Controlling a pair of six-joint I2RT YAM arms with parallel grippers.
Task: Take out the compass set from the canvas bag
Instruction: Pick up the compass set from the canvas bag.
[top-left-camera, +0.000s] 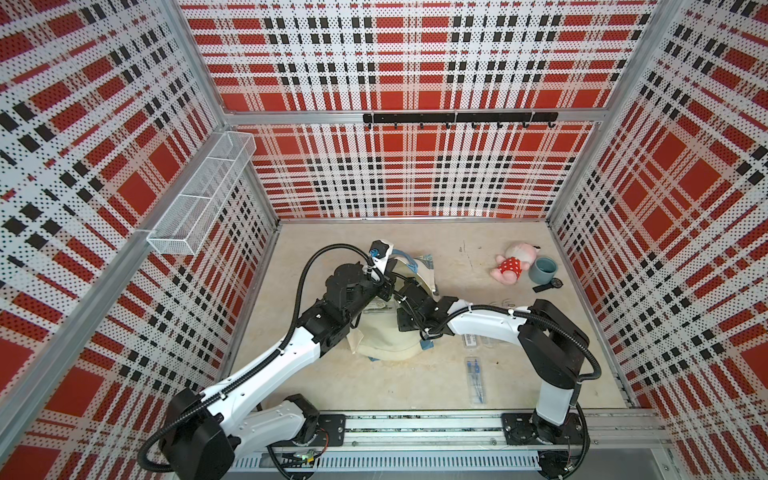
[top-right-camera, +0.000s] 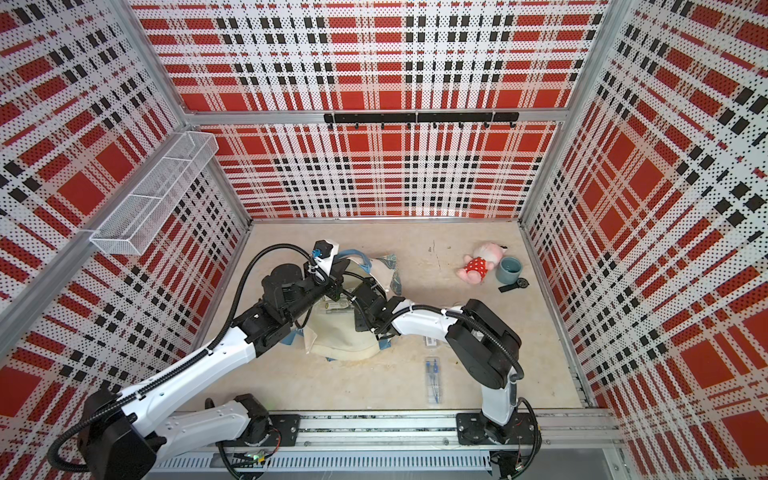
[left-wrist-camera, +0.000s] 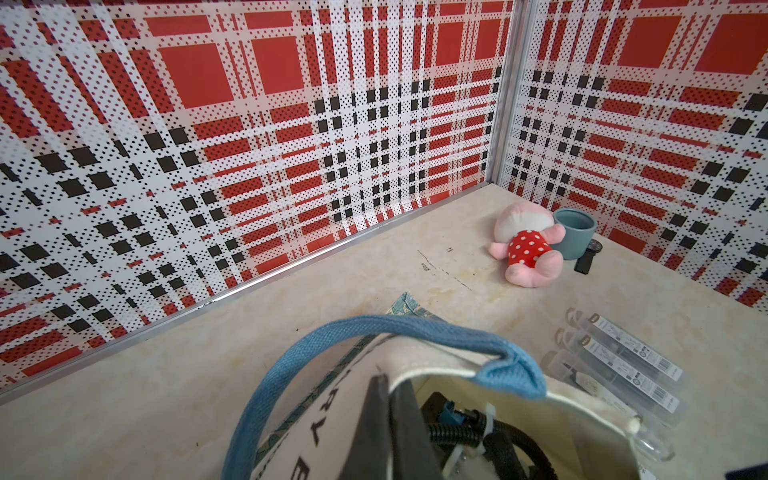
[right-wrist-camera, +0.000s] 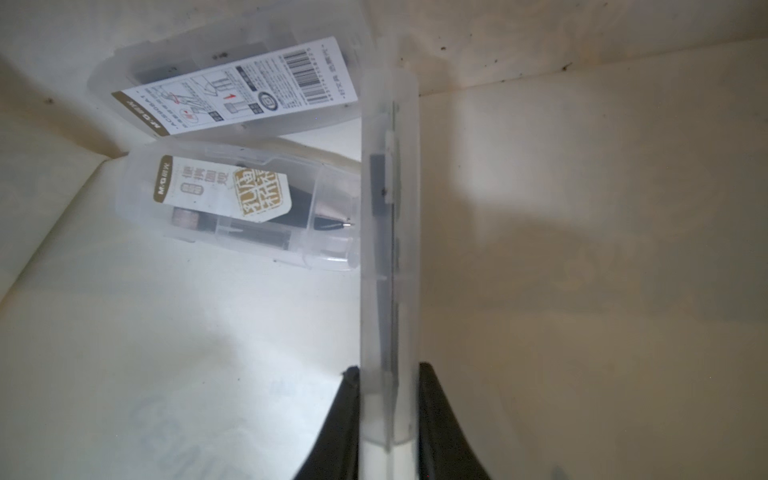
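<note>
left claw (left-wrist-camera: 384, 419): clamped tight on canvas bag (left-wrist-camera: 590, 399) rim | right claw (right-wrist-camera: 388, 415): inside bag, narrowly parted, gripping clear compass set (right-wrist-camera: 388, 208) edgewise

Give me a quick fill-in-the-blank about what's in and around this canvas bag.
Inside the canvas bag, the right fingers flank one clear case; ____ more cases lie beyond it.
The bag's strap handle is ____.
The plush toy lies beside a grey-blue ____.
Missing: two; blue; cup.

Red-black-white plaid perforated walls (top-left-camera: 415, 62); beige marbled floor (top-left-camera: 374, 386); wire basket (top-left-camera: 199, 195), black hook rail (top-left-camera: 457, 118).
</note>
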